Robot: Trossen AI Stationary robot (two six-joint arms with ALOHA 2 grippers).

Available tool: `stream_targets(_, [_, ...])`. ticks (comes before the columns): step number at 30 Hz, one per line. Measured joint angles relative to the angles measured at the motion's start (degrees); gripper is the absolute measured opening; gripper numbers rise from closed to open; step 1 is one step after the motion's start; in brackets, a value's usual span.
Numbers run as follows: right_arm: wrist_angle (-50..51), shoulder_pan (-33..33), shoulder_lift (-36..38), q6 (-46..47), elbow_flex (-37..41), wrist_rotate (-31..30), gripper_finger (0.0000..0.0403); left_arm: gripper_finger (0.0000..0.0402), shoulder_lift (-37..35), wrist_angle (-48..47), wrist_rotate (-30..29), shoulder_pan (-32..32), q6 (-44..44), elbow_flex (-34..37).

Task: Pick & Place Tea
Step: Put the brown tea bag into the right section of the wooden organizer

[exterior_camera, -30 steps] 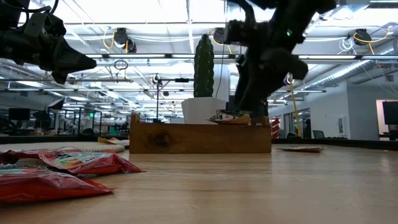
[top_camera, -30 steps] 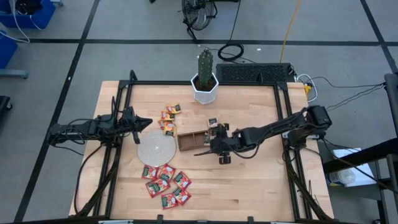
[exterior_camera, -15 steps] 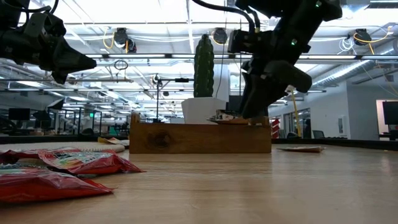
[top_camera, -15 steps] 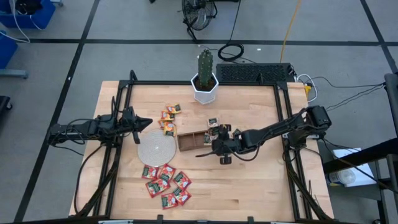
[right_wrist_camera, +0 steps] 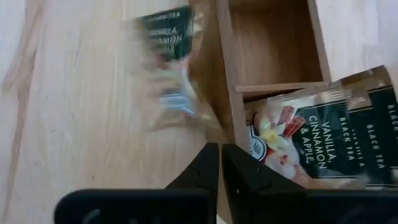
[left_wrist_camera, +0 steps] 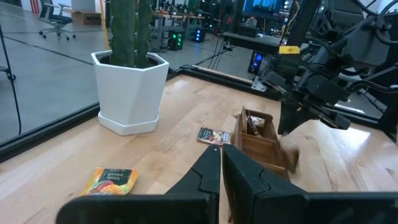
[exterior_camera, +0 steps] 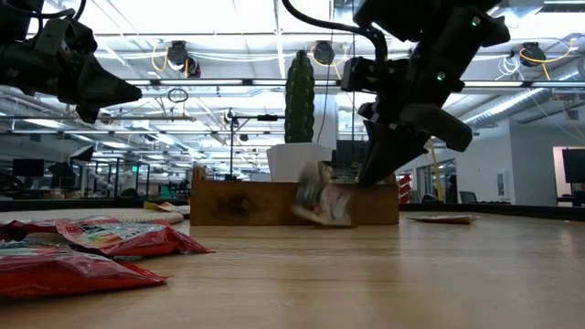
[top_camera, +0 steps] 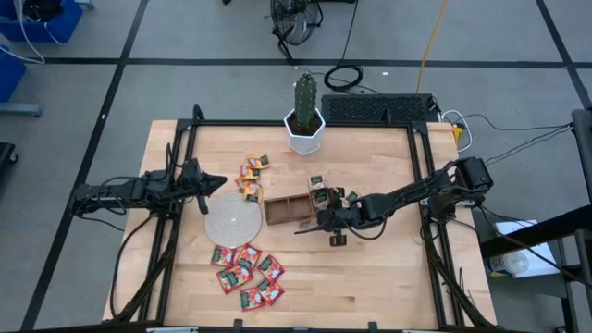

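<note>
Tea sachet (exterior_camera: 322,199), whitish, blurred, sits against the tray (exterior_camera: 239,202) wall, free of the empty closed right gripper (top_camera: 312,225); left gripper (top_camera: 216,181) closed, beside the surface's (top_camera: 388,268) disc (top_camera: 231,220).

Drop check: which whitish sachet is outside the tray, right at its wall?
The sachet under the right claw, at the tray's long side. One lies in the end compartment, one apart on the table.

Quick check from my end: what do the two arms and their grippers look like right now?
Both arms are matte black with slim jointed links. The left arm ends in a left gripper with two tapered black fingers. The right arm has a bulky black elbow block, a thin black cable looping over it in the low view, and a small green light on its wrist. The right gripper has matching pointed black fingers.
</note>
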State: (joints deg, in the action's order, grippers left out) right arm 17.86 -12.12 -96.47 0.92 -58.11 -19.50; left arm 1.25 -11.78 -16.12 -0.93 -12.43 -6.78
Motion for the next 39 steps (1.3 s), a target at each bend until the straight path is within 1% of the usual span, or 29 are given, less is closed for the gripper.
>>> stream_targets(6, [-0.1, 0.0, 0.0, -0.1, 0.0, 0.2, 0.0001, 0.0021, 0.0, 0.0, 0.0, 0.0, 0.0, 0.0])
stream_targets(8, [-1.7, -0.2, 0.0, -0.1, 0.0, 0.7, 0.0002, 0.0021, 0.0, 0.0, 0.0, 0.0, 0.0, 0.0])
stream_targets(9, [-3.2, -0.2, 0.0, -0.5, 0.0, 2.4, 0.0007, 0.0021, 0.0, 0.0, 0.0, 0.0, 0.0, 0.0])
stream_targets(11, [-6.8, -0.3, 0.0, -1.4, 0.0, 8.0, 0.0024, 0.0021, 0.0, 0.0, 0.0, 0.0, 0.0, 0.0])
stream_targets(13, [-10.3, -0.2, 0.0, -0.4, 0.0, 12.2, 0.0056, 0.0021, 0.0, 0.0, 0.0, 0.0, 0.0, 0.0])
stream_targets(15, [-11.5, 0.1, 0.1, 1.8, -0.3, 14.2, 0.0098, 0.0021, 0.0, 0.0, 0.0, 0.0, 0.0, 0.0])
stream_targets(20, [-11.7, 0.2, -1.4, 4.7, -0.4, 13.4, 0.0209, 0.0021, 0.0, 0.0, 0.0, 0.0, 0.0, 0.0])
stream_targets(22, [-13.5, 0.1, -3.3, 5.8, -0.4, 13.7, 0.0240, 0.0021, 0.0, 0.0, 0.0, 0.0, 0.0, 0.0])
stream_targets(24, [-15.4, -0.1, -5.7, 5.9, -0.4, 13.8, 0.0258, 0.0021, 0.0, 0.0, 0.0, 0.0, 0.0, 0.0])
stream_targets(26, [-16.9, -0.3, -7.8, 5.9, -0.4, 13.6, 0.0264, 0.0021, 0.0, 0.0, 0.0, 0.0, 0.0, 0.0])
stream_targets(29, [-16.4, -0.3, -10.3, 5.9, -1.3, 13.4, 0.0262, 0.0021, 0.0, 0.0, 0.0, 0.0, 0.0, 0.0])
stream_targets(31, [-16.5, -0.3, -11.3, 6.0, -1.5, 12.2, 0.0254, 0.0021, 0.0, 0.0, 0.0, 0.0, 0.0, 0.0])
stream_targets(35, [-16.9, -0.2, -12.7, 6.8, -1.6, 12.0, 0.0236, 0.0021, 0.0, 0.0, 0.0, 0.0, 0.0, 0.0])
stream_targets(39, [-16.7, -0.7, -12.4, 7.9, -1.6, 12.1, 0.0205, 0.0021, 0.0, 0.0, 0.0, 0.0, 0.0, 0.0])
